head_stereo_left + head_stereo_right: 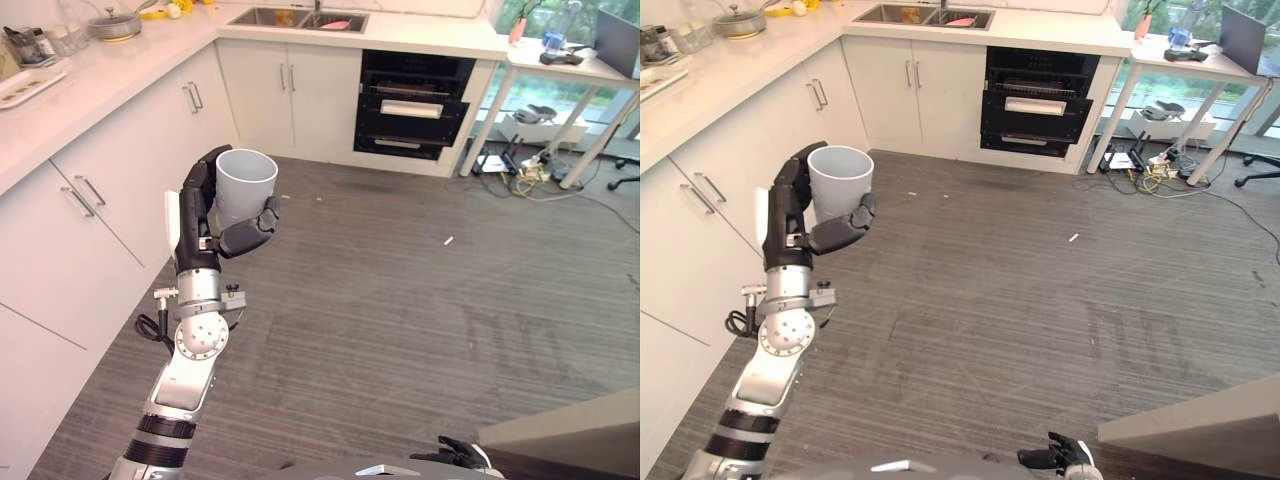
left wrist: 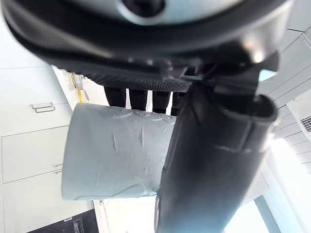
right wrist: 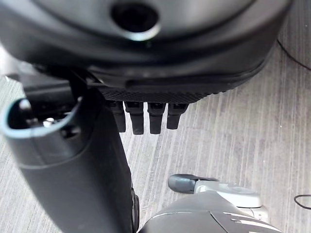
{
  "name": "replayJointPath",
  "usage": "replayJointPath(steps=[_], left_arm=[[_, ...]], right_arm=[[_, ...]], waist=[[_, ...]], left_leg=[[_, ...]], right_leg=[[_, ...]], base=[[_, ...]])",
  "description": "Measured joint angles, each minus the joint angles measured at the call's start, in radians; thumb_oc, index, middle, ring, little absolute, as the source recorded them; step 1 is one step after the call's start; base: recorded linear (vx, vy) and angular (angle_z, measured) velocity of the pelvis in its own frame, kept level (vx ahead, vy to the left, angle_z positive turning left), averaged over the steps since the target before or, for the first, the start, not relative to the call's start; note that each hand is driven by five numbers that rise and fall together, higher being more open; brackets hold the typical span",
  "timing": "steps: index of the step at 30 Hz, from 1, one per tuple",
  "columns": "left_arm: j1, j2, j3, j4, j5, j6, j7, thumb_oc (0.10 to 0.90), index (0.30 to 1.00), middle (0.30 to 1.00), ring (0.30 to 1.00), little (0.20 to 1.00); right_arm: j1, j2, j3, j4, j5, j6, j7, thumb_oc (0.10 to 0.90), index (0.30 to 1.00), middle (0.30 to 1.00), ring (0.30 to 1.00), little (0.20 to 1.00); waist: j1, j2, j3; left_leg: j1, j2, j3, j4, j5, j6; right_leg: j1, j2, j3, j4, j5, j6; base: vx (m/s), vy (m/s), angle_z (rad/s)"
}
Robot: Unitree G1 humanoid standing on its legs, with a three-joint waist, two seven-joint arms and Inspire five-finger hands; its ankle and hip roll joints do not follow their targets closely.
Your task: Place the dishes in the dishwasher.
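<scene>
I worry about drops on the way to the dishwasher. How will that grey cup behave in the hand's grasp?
The grey cup looks thin-walled and probably light. Its smooth tapered side may slip downward, though the left hand wraps it with fingers and thumb. Held upright with its mouth up, it seems steady.

From my seat the cup point(image 1: 244, 187) looks like matt grey plastic with scuffs, the left hand point(image 1: 215, 222) holding it dull black, cabinets point(image 1: 290, 95) smooth glossy white, and the floor point(image 1: 420, 300) coarse grey weave.

Open floor point(image 1: 400, 300) (cabinets point(image 1: 100, 210) left)
</scene>
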Motion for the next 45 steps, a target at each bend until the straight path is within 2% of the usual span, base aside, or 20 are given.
replayJointPath(steps=[8, 12, 15, 16, 17, 19, 24, 25, 26, 27, 28, 29, 32, 33, 35, 37, 39, 41, 43, 45], left_arm=[[0.004, -0.006, 0.031, 0.029, -0.001, 0.017, 0.03, 0.4, 0.3, 0.3, 0.3, 0.3], [-0.005, -0.005, 0.05, 0.082, -0.005, 0.017, 0.032, 0.4, 0.3, 0.3, 0.3, 0.3], [0.019, -0.007, 0.042, 0.161, -0.014, 0.026, 0.006, 0.4, 0.3, 0.3, 0.3, 0.3], [0.027, -0.016, 0.038, 0.181, -0.015, 0.026, -0.009, 0.4, 0.3, 0.3, 0.3, 0.3], [0.029, -0.03, 0.038, 0.192, -0.018, 0.027, -0.015, 0.4, 0.3, 0.3, 0.3, 0.3], [0.054, -0.065, 0.036, 0.221, -0.028, 0.027, -0.033, 0.4, 0.3, 0.3, 0.3, 0.3], [0.133, -0.092, 0.047, 0.238, -0.053, 0.047, -0.059, 0.4, 0.3, 0.3, 0.3, 0.3], [0.136, -0.089, 0.042, 0.238, -0.053, 0.05, -0.065, 0.4, 0.3, 0.3, 0.3, 0.3], [0.127, -0.069, 0.048, 0.237, -0.052, 0.05, -0.066, 0.4, 0.3, 0.3, 0.3, 0.3], [0.127, -0.069, 0.048, 0.237, -0.052, 0.05, -0.066, 0.4, 0.3, 0.3, 0.3, 0.3], [0.118, -0.054, 0.049, 0.237, -0.05, 0.063, -0.066, 0.4, 0.3, 0.3, 0.3, 0.3], [0.111, -0.019, 0.037, 0.232, -0.044, 0.073, -0.079, 0.4, 0.3, 0.3, 0.3, 0.3], [0.06, 0.008, 0.023, 0.218, -0.028, 0.073, -0.086, 0.4, 0.3, 0.3, 0.3, 0.3], [0.06, 0.018, 0.02, 0.208, -0.019, 0.074, -0.08, 0.4, 0.3, 0.3, 0.3, 0.3], [0.056, 0.024, 0.005, 0.205, -0.002, 0.075, -0.086, 0.4, 0.3, 0.3, 0.3, 0.3], [0.05, 0.022, -0.001, 0.199, -0.002, 0.075, -0.084, 0.4, 0.3, 0.3, 0.3, 0.3], [0.049, 0.017, -0.008, 0.195, -0.002, 0.075, -0.085, 0.4, 0.3, 0.3, 0.3, 0.3], [0.02, 0.015, -0.038, 0.198, -0.002, 0.073, -0.102, 0.4, 0.3, 0.3, 0.3, 0.3], [0.026, 0.013, -0.066, 0.202, -0.002, 0.074, -0.119, 0.4, 0.3, 0.3, 0.3, 0.3], [0.035, 0.007, -0.086, 0.204, -0.002, 0.071, -0.126, 0.4, 0.3, 0.3, 0.3, 0.3]], right_arm=[[-0.001, -0.013, -0.011, 0.002, 0.002, -0.017, -0.022, 0.8, 0.9, 0.9, 0.9, 0.9], [-0.029, -0.015, -0.011, -0.001, 0.001, -0.019, -0.022, 0.8, 0.9, 0.9, 0.9, 0.9], [-0.025, -0.016, -0.013, 0.0, 0.0, -0.014, -0.023, 0.8, 0.9, 0.9, 0.9, 0.9], [-0.014, -0.02, -0.019, 0.005, 0.0, -0.009, -0.026, 0.8, 0.9, 0.9, 0.9, 0.9], [-0.014, -0.029, -0.02, 0.007, 0.001, -0.003, -0.03, 0.8, 0.9, 0.9, 0.9, 0.9], [-0.029, -0.056, -0.019, 0.034, 0.001, 0.015, -0.036, 0.8, 0.9, 0.9, 0.9, 0.9], [-0.018, -0.07, 0.012, 0.021, -0.01, 0.016, -0.034, 0.8, 0.9, 0.9, 0.9, 0.9], [-0.002, -0.062, 0.003, 0.011, -0.01, 0.015, -0.032, 0.8, 0.9, 0.9, 0.9, 0.9], [0.014, -0.025, 0.002, 0.007, -0.009, 0.014, -0.022, 0.8, 0.9, 0.9, 0.9, 0.9], [0.014, -0.025, 0.002, 0.007, -0.009, 0.014, -0.022, 0.8, 0.9, 0.9, 0.9, 0.9], [0.018, -0.008, 0.013, 0.007, -0.009, 0.014, -0.009, 0.8, 0.9, 0.9, 0.9, 0.9], [0.033, 0.024, 0.029, 0.002, -0.009, 0.008, -0.006, 0.8, 0.9, 0.9, 0.9, 0.9], [0.059, 0.057, -0.023, -0.063, -0.001, -0.005, -0.019, 0.8, 0.9, 0.9, 0.9, 0.9], [0.061, 0.056, -0.045, -0.087, 0.007, 0.002, -0.018, 0.8, 0.9, 0.9, 0.9, 0.9], [0.053, 0.043, -0.048, -0.103, 0.031, 0.0, -0.017, 0.8, 0.9, 0.9, 0.9, 0.9], [0.039, 0.026, -0.047, -0.119, 0.031, -0.005, -0.017, 0.8, 0.9, 0.9, 0.9, 0.9], [0.038, 0.015, -0.049, -0.121, 0.031, -0.009, -0.013, 0.8, 0.9, 0.9, 0.9, 0.9], [0.042, 0.009, -0.049, -0.118, 0.036, -0.021, -0.003, 0.8, 0.9, 0.9, 0.9, 0.9], [0.101, 0.012, -0.048, -0.086, 0.042, -0.008, 0.006, 0.8, 0.9, 0.9, 0.9, 0.9], [0.164, 0.017, -0.048, -0.051, 0.067, 0.007, 0.01, 0.8, 0.9, 0.9, 0.9, 0.9]], waist=[[0.027, 0.032, 0.041], [0.03, -0.014, 0.112], [0.055, -0.059, 0.169], [0.054, -0.063, 0.17], [0.058, -0.059, 0.179], [0.062, -0.02, 0.176], [0.106, 0.013, 0.146], [0.106, 0.006, 0.122], [0.106, -0.045, 0.102], [0.106, -0.045, 0.102], [0.102, -0.066, 0.096], [0.088, -0.093, 0.067], [0.036, -0.109, 0.054], [0.028, -0.113, 0.053], [0.011, -0.074, 0.058], [-0.013, -0.034, 0.074], [-0.029, -0.009, 0.084], [-0.08, 0.024, 0.119], [-0.091, -0.004, 0.108], [-0.087, -0.01, 0.069]], left_leg=[[-0.027, 0.032, -0.072, 0.015, 0.031, -0.034], [-0.178, -0.009, -0.058, 0.248, 0.053, -0.074], [-0.358, 0.017, 0.084, 0.545, 0.084, -0.121], [-0.366, 0.042, 0.191, 0.407, 0.083, -0.111], [-0.353, 0.043, 0.218, 0.281, 0.082, -0.1], [-0.344, 0.044, 0.188, -0.018, 0.077, -0.118], [-0.313, 0.083, 0.191, -0.012, 0.119, -0.068], [-0.303, 0.072, 0.205, -0.011, 0.132, -0.052], [-0.257, 0.035, 0.236, -0.008, 0.204, 0.013], [-0.257, 0.035, 0.236, -0.008, 0.204, 0.013], [-0.225, 0.026, 0.245, -0.008, 0.208, 0.047], [-0.183, 0.022, 0.256, -0.003, 0.184, 0.082], [-0.128, -0.011, 0.266, 0.016, 0.07, 0.108], [-0.103, -0.021, 0.261, 0.017, 0.064, 0.093], [-0.032, -0.029, 0.228, 0.021, 0.0, 0.147], [0.025, -0.023, 0.179, 0.023, -0.064, 0.145], [0.043, -0.008, 0.148, 0.029, -0.096, 0.137], [0.086, 0.033, 0.064, 0.036, -0.145, 0.122], [0.195, 0.029, 0.035, -0.004, -0.207, 0.079], [0.262, 0.068, -0.015, -0.008, -0.296, 0.058]], right_leg=[[0.001, 0.037, -0.056, -0.002, -0.019, -0.018], [-0.038, 0.015, 0.003, 0.041, -0.038, -0.063], [-0.02, 0.0, -0.006, 0.066, -0.052, -0.112], [-0.011, 0.002, -0.021, 0.035, -0.053, -0.116], [-0.008, 0.005, -0.021, 0.034, -0.053, -0.117], [0.004, 0.04, 0.004, 0.015, -0.039, -0.109], [0.099, 0.082, 0.145, 0.009, -0.108, -0.124], [0.113, 0.076, 0.154, 0.003, -0.127, -0.114], [0.139, 0.031, 0.167, 0.036, -0.178, -0.083], [0.139, 0.031, 0.167, 0.036, -0.178, -0.083], [0.124, 0.02, 0.15, 0.129, -0.201, -0.043], [0.081, 0.002, 0.112, 0.282, -0.215, 0.054], [-0.094, -0.013, 0.114, 0.724, -0.101, 0.216], [-0.194, -0.031, 0.098, 0.919, 0.011, 0.208], [-0.329, -0.039, 0.083, 1.051, -0.048, 0.163], [-0.467, -0.022, 0.08, 1.152, -0.094, 0.134], [-0.545, 0.036, 0.108, 1.117, -0.136, 0.138], [-0.613, 0.078, 0.084, 0.657, -0.165, 0.088], [-0.599, 0.035, 0.069, 0.322, -0.154, 0.07], [-0.595, 0.039, 0.094, 0.268, -0.128, 0.086]], base=[[0.02, -0.081, 0.27], [0.05, -0.083, 0.25], [0.33, 0.026, 0.18], [0.4, 0.128, 0.28], [0.54, 0.171, 0.26], [0.36, 0.111, -0.17], [0.55, 0.183, -0.72], [0.52, 0.282, -0.58], [0.42, 0.235, -0.3], [0.25, 0.139, -0.38], [0.24, 0.175, -0.24], [0.51, 0.35, -0.32], [0.42, 0.316, 0.27], [0.26, 0.195, 0.33], [0.4, 0.281, 0.25], [0.54, 0.224, 0.42], [0.38, 0.075, 0.45], [0.45, 0.029, 1.21], [0.54, 0.002, 1.23], [0.48, -0.036, 0.94]])
